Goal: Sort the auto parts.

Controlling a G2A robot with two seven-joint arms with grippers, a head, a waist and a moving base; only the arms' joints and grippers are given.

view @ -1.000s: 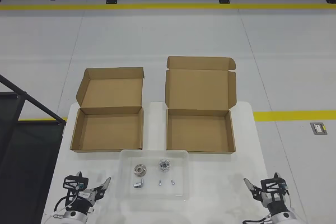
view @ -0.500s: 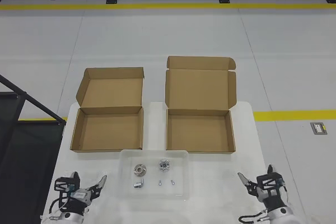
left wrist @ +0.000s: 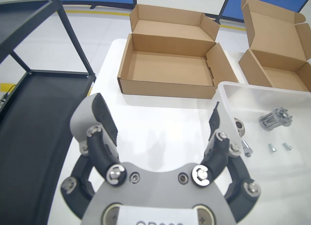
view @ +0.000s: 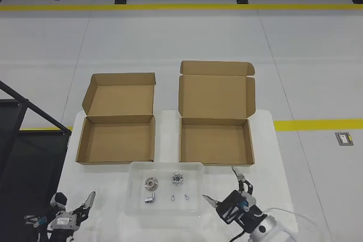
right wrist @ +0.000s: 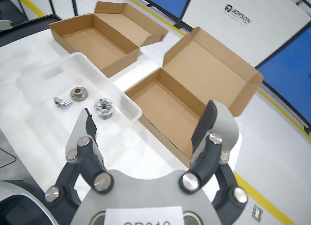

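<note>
Top view showed the tray (view: pixel 166 163) at the middle of the near edge of the bench (view: pixel 103 181), with five metal parts lying in it: a hub (right wrist: pixel 79 93), a gear (right wrist: pixel 104 108), a bracket (right wrist: pixel 62 103) and two bolts (left wrist: pixel 272 147). The hub and gear lay toward the tray's far side, the bracket and bolts toward its near side, none touching another. Behind the tray, along the far edge, the left box (view: pixel 116 142) and right box (view: pixel 216 143) stood with lids up and nothing inside. By my reading, no part had been sorted yet.

The right claw (view: pixel 218 183) hung just beside the tray's right end, its fingers spread wide and holding nothing. The left claw (left wrist: pixel 156 114) sat at the near left corner of the bench, likewise spread and empty.

The step in hand looked like a first pick by the right arm. The gear seemed the likeliest target, being nearest that claw. To do it well, the claw would need to clear the tray's wall before dropping. It should then come down centred over the gear so that both pads met its sides together. Smooth metal could slip, so a square, firm pinch was called for. The tray looked light and might slide if nudged. The bolts lay close to each other and would want a narrower, careful pinch.
</note>
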